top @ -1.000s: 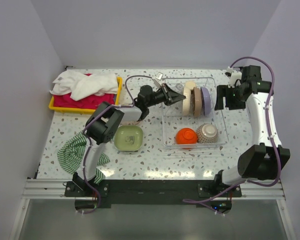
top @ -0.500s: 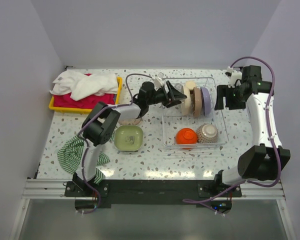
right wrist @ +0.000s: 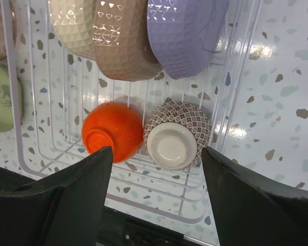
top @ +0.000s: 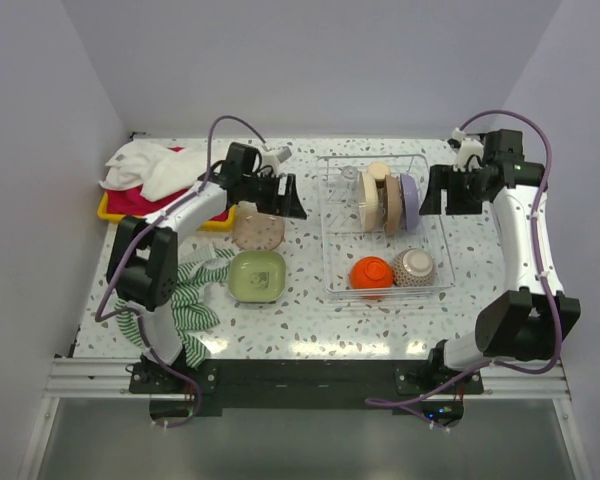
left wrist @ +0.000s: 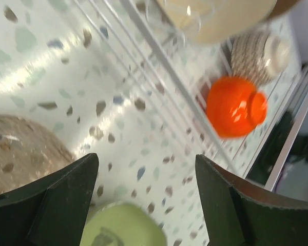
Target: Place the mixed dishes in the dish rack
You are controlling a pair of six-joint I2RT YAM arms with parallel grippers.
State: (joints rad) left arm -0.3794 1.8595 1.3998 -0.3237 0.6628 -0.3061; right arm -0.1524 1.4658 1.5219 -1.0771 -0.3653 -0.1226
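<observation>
The dish rack (top: 329, 235) holds a cream plate (top: 371, 197), a tan plate (top: 392, 203) and a lilac plate (top: 410, 195) on edge. An orange bowl (top: 372, 271) and a patterned bowl (top: 416, 265) lie upside down at its front. A brown speckled plate (top: 258, 231) and a green plate (top: 257, 277) lie on the table left of the rack. My left gripper (top: 290, 203) hangs open and empty above the brown plate's right side; below it I see the green plate (left wrist: 123, 228) and brown plate (left wrist: 18, 154). My right gripper (top: 432, 195) stands open over the rack's right edge, by the lilac plate.
A yellow tray (top: 115, 212) with white and red towels sits at the back left. A green striped cloth (top: 185, 300) lies at the front left under my left arm. Walls close the table on three sides.
My left gripper has opened and pulled back left out of the rack to above the brown plate. The right arm has barely moved.
</observation>
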